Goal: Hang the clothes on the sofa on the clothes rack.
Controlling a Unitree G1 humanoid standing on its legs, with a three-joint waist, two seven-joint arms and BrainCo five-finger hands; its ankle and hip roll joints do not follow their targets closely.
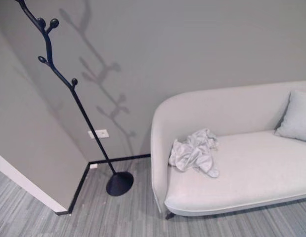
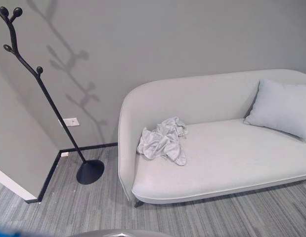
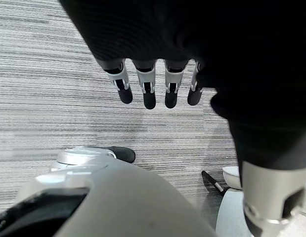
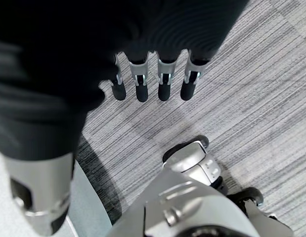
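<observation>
A crumpled pale grey garment (image 1: pixel 195 152) lies on the left end of the seat of a light grey sofa (image 1: pixel 251 173). To the sofa's left, in the room's corner, a black clothes rack (image 1: pixel 73 89) with knobbed branches leans up from a round base (image 1: pixel 119 183). The garment (image 2: pixel 162 140) and the rack (image 2: pixel 41 81) also show in the right eye view. My left hand (image 3: pixel 150 89) hangs over the striped carpet with relaxed fingers and holds nothing. Also hanging over the carpet is my right hand (image 4: pixel 153 84), fingers straight and empty.
A pale cushion (image 2: pixel 281 107) rests against the sofa's right end. A white wall socket (image 1: pixel 99 133) sits low on the grey wall behind the rack. A white wall edge (image 1: pixel 24 185) juts in at the left. Striped grey carpet lies in front of the sofa.
</observation>
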